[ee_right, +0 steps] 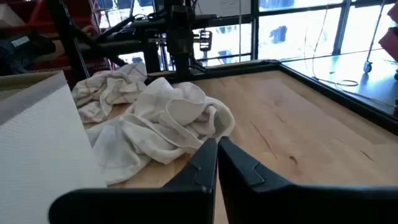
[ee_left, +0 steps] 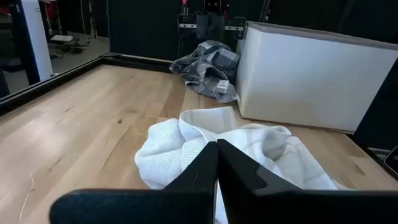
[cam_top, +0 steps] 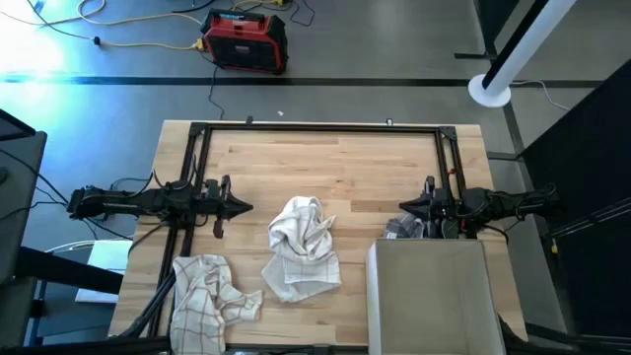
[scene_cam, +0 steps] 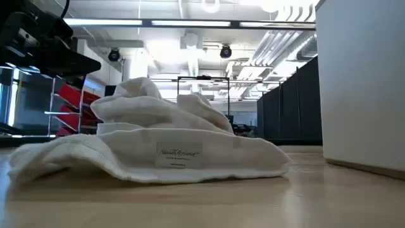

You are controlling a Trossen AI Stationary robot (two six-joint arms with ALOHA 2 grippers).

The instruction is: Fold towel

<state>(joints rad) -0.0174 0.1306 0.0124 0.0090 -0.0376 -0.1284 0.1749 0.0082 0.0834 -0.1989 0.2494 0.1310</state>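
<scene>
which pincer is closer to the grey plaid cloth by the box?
Right. The right pincer sits almost directly above the grey plaid cloth beside the box. The left pincer is across the table, past the white towel.

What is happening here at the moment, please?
Nothing is being handled yet. A crumpled white towel lies in the middle of the wooden table, not folded. The left gripper and the right gripper are at opposite sides of it, both shut and empty. A checked cloth lies at the near left, and a grey bin is at the right with a dark cloth beside it.
</scene>
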